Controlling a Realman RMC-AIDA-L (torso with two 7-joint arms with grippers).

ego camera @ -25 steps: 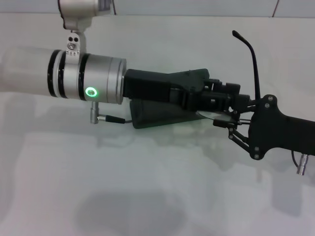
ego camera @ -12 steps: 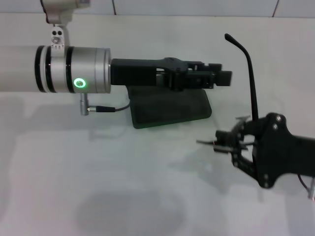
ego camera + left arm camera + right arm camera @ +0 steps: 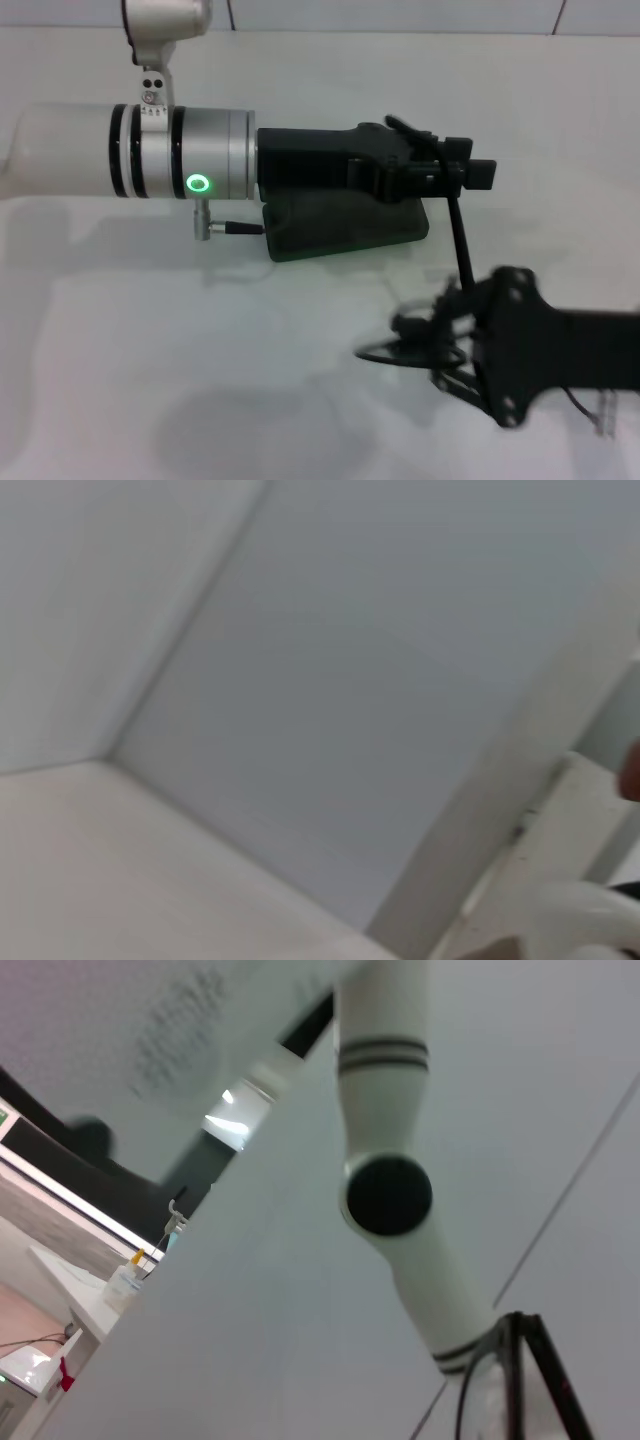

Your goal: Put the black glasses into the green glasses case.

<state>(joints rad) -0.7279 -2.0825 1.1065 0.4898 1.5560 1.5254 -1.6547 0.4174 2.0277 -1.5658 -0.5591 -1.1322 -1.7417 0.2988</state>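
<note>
The green glasses case lies on the white table, partly covered by my left gripper, which hovers over its far right edge. I cannot tell whether the case is open. My right gripper is in front of the case, to its right, and is shut on the black glasses. One lens sticks out to the left. One temple arm rises toward the left gripper. Part of the glasses frame shows in the right wrist view.
The white table stretches in front and to the left. My left arm's silver forearm spans the left half above the table; it also shows in the right wrist view. The left wrist view shows walls, a white surface and some objects at the right edge.
My right gripper has carried the glasses away from the case, toward the front and left, and higher. My left arm first drew back left, then shifted right again over the case.
</note>
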